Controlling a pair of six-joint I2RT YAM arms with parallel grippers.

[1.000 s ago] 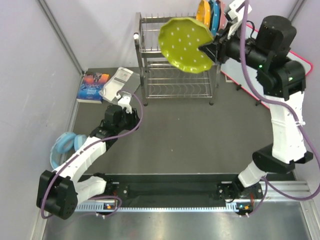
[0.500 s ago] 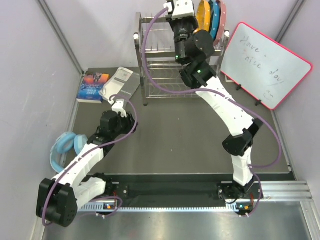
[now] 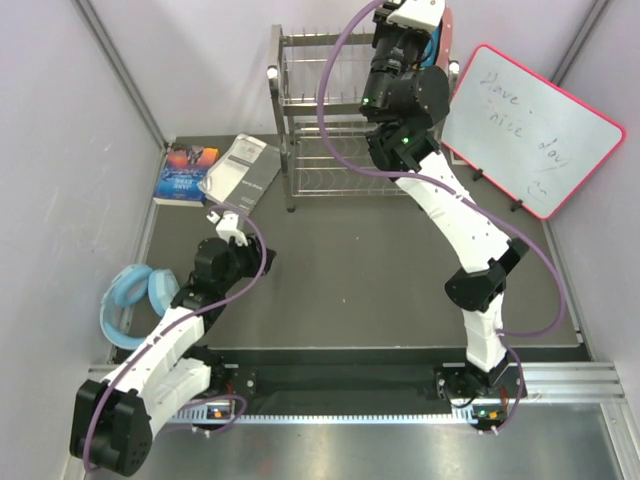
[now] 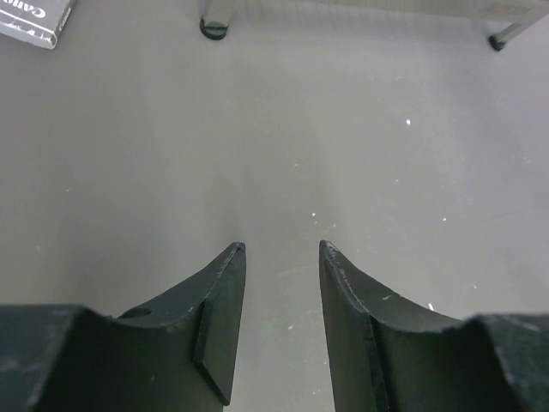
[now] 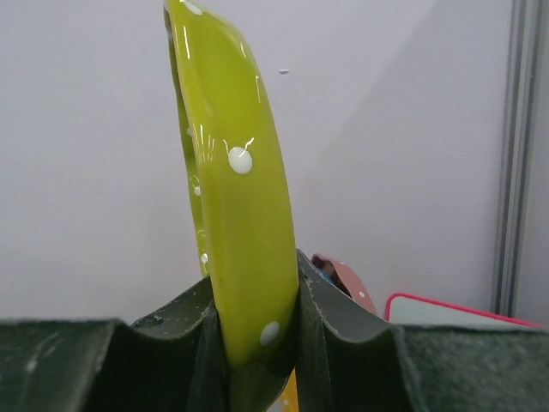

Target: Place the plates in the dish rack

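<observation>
The whiteboard [image 3: 540,135] carries handwriting that reads roughly "Have a nice day", and the dark box [image 4: 30,21] shows white letters beginning "Can".

We see the yellow-green plastic plate with small white dots [image 5: 232,172] held upright and edge-on, its lower rim pinched between the fingers of the right hand [image 5: 256,287]. Just behind it peeks the rim of a pink dotted plate [image 5: 350,283], mostly hidden. The shiny two-tier steel wire dish rack [image 3: 320,120] stands upright at the far side of the dark surface [image 3: 350,260].
</observation>
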